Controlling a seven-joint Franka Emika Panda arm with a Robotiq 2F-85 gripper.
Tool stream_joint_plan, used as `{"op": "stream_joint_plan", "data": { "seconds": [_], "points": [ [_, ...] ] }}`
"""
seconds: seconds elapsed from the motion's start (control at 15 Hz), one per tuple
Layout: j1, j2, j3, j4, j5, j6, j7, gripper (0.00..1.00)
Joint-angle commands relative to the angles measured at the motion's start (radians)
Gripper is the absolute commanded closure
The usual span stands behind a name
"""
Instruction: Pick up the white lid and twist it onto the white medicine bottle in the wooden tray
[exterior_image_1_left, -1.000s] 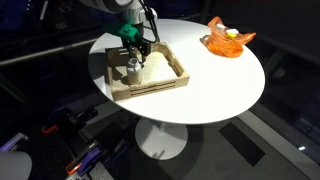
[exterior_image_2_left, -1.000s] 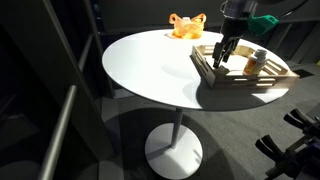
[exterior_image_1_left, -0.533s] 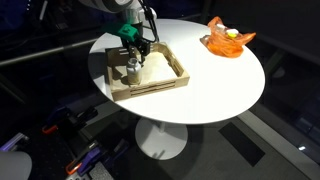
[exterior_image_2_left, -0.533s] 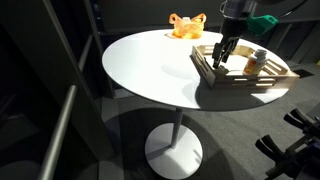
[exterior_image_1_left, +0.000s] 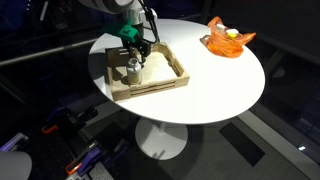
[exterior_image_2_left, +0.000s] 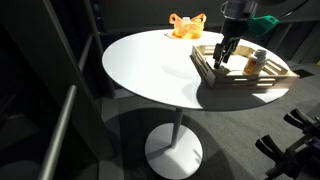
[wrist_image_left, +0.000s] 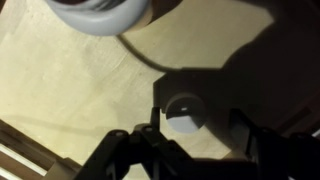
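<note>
The wooden tray (exterior_image_1_left: 172, 68) (exterior_image_2_left: 275, 78) stands on the round white table. The white medicine bottle (exterior_image_1_left: 131, 69) (exterior_image_2_left: 256, 62) stands upright inside it, and its rim shows at the top of the wrist view (wrist_image_left: 100, 12). The white lid (wrist_image_left: 184, 113) lies flat on the tray floor (wrist_image_left: 70, 90), in shadow. My gripper (exterior_image_1_left: 138, 50) (exterior_image_2_left: 224, 55) (wrist_image_left: 198, 123) is low in the tray beside the bottle. It is open, and the lid lies between its fingers, close to the left one. The lid is hidden in both exterior views.
An orange crinkled plastic bag (exterior_image_1_left: 228, 38) (exterior_image_2_left: 185, 25) sits at the far side of the table (exterior_image_1_left: 215, 85) (exterior_image_2_left: 150, 65), well away from the tray. The tray's raised sides surround the gripper. Dark floor and equipment lie beyond the table edge.
</note>
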Motion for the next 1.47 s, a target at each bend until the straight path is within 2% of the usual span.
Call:
{"op": "stream_joint_plan", "data": {
  "seconds": [0.0, 0.07, 0.33, 0.6, 0.67, 0.73, 0.8, 0.87, 0.93, 1.07, 1.27, 1.4],
  "points": [
    [0.014, 0.001, -0.017, -0.005, -0.028, 0.015, 0.02, 0.3],
    [0.015, 0.002, -0.018, -0.005, -0.029, 0.015, 0.021, 0.38],
    [0.016, 0.005, -0.02, -0.005, -0.032, 0.013, 0.022, 0.55],
    [0.018, 0.005, -0.02, -0.007, -0.035, 0.014, 0.023, 0.49],
    [0.019, 0.005, -0.02, -0.007, -0.036, 0.014, 0.023, 0.51],
    [0.02, 0.005, -0.019, -0.008, -0.037, 0.014, 0.024, 0.58],
    [0.021, 0.005, -0.019, -0.008, -0.037, 0.014, 0.024, 0.74],
    [0.022, 0.005, -0.019, -0.007, -0.038, 0.014, 0.026, 0.82],
    [0.023, 0.005, -0.02, -0.007, -0.038, 0.014, 0.026, 0.83],
    [0.025, 0.001, -0.02, -0.005, -0.039, 0.013, 0.027, 0.96],
    [0.024, -0.014, -0.022, -0.007, -0.038, 0.01, 0.027, 1.0],
    [0.023, -0.02, -0.025, -0.008, -0.039, 0.008, 0.027, 0.95]
  ]
}}
